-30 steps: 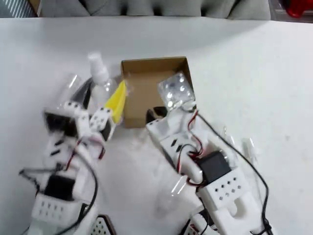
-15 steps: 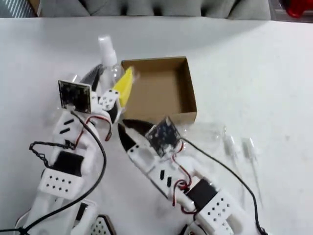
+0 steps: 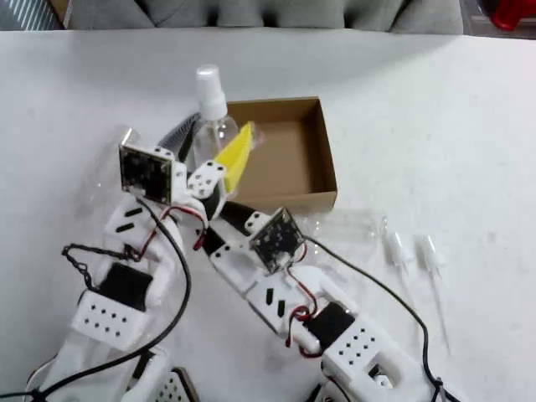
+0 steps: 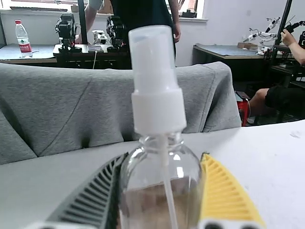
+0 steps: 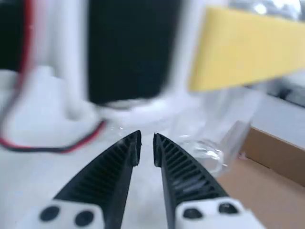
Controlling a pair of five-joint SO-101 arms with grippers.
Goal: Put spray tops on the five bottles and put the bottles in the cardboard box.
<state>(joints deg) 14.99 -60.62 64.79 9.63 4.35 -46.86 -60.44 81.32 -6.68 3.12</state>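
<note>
Left claw: gripping the bottle, its spray top on, at the cardboard box's left edge, upper centre.
Right claw: sitting almost closed, empty, mid-frame.

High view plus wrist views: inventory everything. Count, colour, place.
table: 1, white
cardboard box: 1, brown, open, mid-table
spray bottle: 1, clear, white top, held at box's left edge
loose spray tops: 2, white, on table right of box
lying bottles: 2, clear, one by box's near wall, one left of left gripper
sofa: 1, grey, behind table
red object: 1, far right corner
left gripper: grey and yellow fingers, clamping spray bottle
right gripper: black fingers, almost shut, empty, near box's front left corner
</note>
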